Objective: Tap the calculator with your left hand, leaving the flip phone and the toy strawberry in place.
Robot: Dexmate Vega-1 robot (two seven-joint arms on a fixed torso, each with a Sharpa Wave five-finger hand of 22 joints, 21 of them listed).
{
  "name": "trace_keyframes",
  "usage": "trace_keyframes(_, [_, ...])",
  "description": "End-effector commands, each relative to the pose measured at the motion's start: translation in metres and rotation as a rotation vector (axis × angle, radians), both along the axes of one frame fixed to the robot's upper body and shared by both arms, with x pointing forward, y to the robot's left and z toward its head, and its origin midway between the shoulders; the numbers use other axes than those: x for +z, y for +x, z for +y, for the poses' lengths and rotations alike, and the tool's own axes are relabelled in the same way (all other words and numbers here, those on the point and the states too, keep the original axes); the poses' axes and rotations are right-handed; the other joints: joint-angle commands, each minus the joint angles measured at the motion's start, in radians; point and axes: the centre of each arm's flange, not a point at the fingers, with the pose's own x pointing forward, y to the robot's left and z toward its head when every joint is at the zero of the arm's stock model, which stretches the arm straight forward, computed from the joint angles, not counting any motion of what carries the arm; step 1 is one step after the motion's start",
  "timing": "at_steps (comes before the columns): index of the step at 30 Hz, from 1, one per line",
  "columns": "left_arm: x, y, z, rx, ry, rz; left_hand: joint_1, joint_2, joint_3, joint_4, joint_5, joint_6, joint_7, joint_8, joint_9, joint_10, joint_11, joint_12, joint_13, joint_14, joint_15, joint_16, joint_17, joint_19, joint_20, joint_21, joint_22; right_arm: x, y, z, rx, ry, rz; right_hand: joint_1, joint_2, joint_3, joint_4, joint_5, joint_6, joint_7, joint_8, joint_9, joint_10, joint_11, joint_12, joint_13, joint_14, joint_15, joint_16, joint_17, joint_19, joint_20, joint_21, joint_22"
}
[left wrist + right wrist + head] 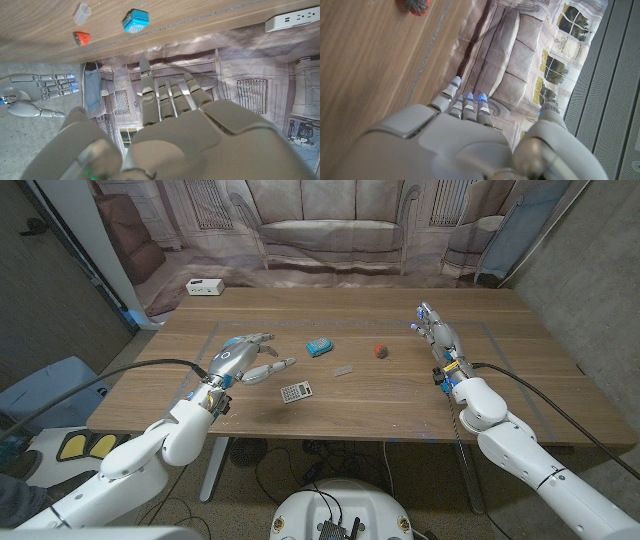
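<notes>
Wooden table (400, 395) under my hands. My left hand (245, 357) hovers with fingers spread, holding nothing; my right hand (437, 332) stands released, fingers straight. Calculator (296, 391): small, grey, dark keys, lying flat just beside and nearer me than my left fingertips.

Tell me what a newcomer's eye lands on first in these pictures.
The left hand, fingers spread, hovers above the wooden table, just left of the calculator. Beyond lie a blue flip phone and a red toy strawberry. The right hand stands open at the table's right.
</notes>
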Motion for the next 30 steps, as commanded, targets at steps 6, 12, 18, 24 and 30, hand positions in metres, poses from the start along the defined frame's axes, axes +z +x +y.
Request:
trace_keyframes(6, [0.016,0.005,-0.024,0.071,0.119,0.094,-0.011,0.008,-0.013,0.004,0.004,0.03,0.018,0.001,0.001,-0.01,0.001,-0.003,0.002,-0.005,0.0,0.0,0.003,-0.006,0.02,-0.009,0.005,-0.004,-0.002,-0.006,-0.009,0.018,0.002,-0.004,0.006,-0.001,-0.002,-0.002,0.009,0.004,0.0,0.003,0.006,-0.001,-0.002,-0.001,0.009,0.006,0.004,0.0,0.014,0.001,-0.003,0.005])
trace_keyframes(12, [0.019,0.008,-0.029,0.079,0.156,0.138,-0.016,0.008,-0.017,0.007,0.004,0.038,0.018,-0.002,0.001,-0.013,-0.002,-0.004,0.002,-0.01,-0.005,0.0,0.003,-0.009,0.028,-0.011,0.006,-0.006,-0.004,-0.009,-0.016,0.022,0.003,-0.004,0.007,-0.001,-0.002,-0.002,0.01,0.004,-0.001,0.003,0.007,-0.001,-0.002,-0.001,0.009,0.007,0.004,-0.001,0.015,0.001,-0.005,0.005])
trace_keyframes(18, [0.019,0.011,-0.033,0.073,0.179,0.165,-0.021,0.007,-0.02,0.009,0.005,0.034,0.021,-0.008,0.001,-0.014,-0.002,-0.005,0.002,-0.013,-0.003,0.0,0.004,-0.011,0.031,-0.012,0.006,-0.008,-0.005,-0.01,-0.018,0.03,0.01,-0.004,0.007,-0.001,-0.003,-0.002,0.011,0.003,-0.001,0.003,0.007,-0.001,-0.002,-0.001,0.009,0.007,0.003,-0.001,0.016,0.002,-0.006,0.005])
trace_keyframes(24, [0.016,0.017,-0.038,0.064,0.19,0.19,-0.028,0.006,-0.024,0.012,0.005,0.026,0.021,-0.016,0.001,-0.022,-0.003,-0.007,0.002,-0.019,-0.001,-0.001,0.004,-0.014,0.035,-0.014,0.006,-0.009,-0.008,-0.012,-0.02,0.029,0.013,-0.005,0.008,-0.002,-0.003,-0.002,0.011,0.003,-0.001,0.003,0.007,-0.002,-0.003,-0.001,0.008,0.007,0.003,-0.001,0.016,0.002,-0.008,0.005])
trace_keyframes(30, [0.01,0.022,-0.042,0.037,0.195,0.216,-0.037,0.005,-0.03,0.017,0.006,0.01,0.013,-0.029,0.001,-0.034,-0.007,-0.011,0.002,-0.027,-0.003,-0.001,0.004,-0.016,0.044,-0.015,0.007,-0.01,-0.011,-0.014,-0.031,0.028,0.009,-0.006,0.008,-0.003,-0.003,-0.002,0.013,0.002,-0.001,0.003,0.008,-0.001,-0.003,-0.001,0.008,0.008,0.003,-0.001,0.016,0.004,-0.01,0.006])
